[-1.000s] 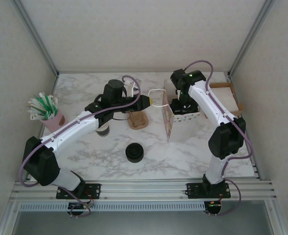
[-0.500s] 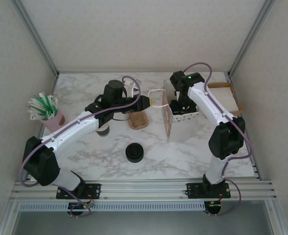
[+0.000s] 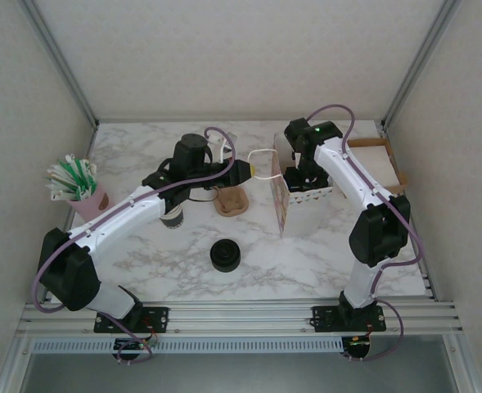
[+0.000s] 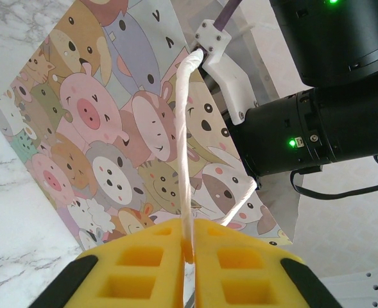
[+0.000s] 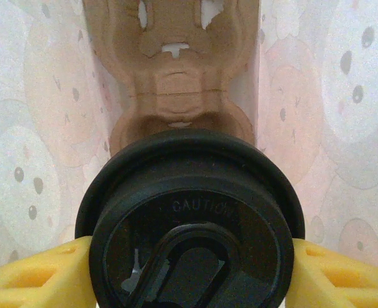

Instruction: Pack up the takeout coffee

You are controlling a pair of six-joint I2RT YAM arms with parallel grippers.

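One takeout coffee point(image 5: 192, 224) between the right jaws, inside the bag point(image 5: 323, 96).

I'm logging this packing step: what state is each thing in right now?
Left gripper: shut on the handle.
Right gripper: shut on the coffee, inside the bag.
Coffee: lidded, upright, over the carrier.
Bag: standing, mouth pulled open.
Carrier: lying in the bag's bottom.
Lid pile: on the table, untouched.
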